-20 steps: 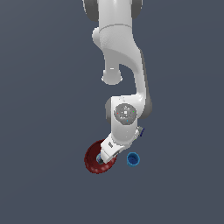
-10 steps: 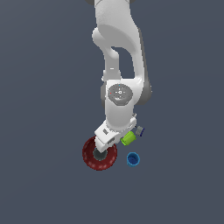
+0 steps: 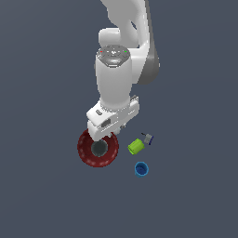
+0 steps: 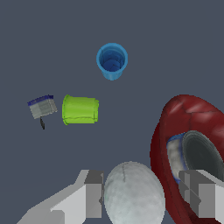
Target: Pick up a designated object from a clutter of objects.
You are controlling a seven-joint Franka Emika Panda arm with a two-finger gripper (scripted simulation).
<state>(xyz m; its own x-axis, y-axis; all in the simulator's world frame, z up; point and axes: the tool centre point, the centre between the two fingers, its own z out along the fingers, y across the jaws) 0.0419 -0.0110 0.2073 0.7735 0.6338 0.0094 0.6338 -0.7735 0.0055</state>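
The dark red ribbed bowl (image 3: 88, 155) with a grey-topped can inside lies under the white hand in the exterior view. In the wrist view the bowl (image 4: 175, 127) looks steeply tilted. My gripper (image 4: 144, 194) is closed on the white ball and the bowl's wall. One fingertip (image 4: 94, 192) is beside the white ball (image 4: 133, 192), and the other (image 4: 199, 192) is in front of the grey-topped can. The ball sits between the fingers. In the exterior view the gripper (image 3: 103, 135) sits over the bowl's upper rim, with its fingertips partly hidden by the hand.
A lime-green cylinder (image 3: 136, 146) (image 4: 80, 110) lies to the exterior view's right of the bowl. A small grey-blue piece (image 3: 148, 138) (image 4: 42, 106) is just beyond it. A small blue cup (image 3: 141, 168) (image 4: 112, 60) stands open-side up, apart from the others.
The arm has swung so the wrist's round disc no longer faces the exterior camera. The bowl has shifted a little up and to the exterior view's left. The green cylinder and the grey-blue piece are now uncovered.
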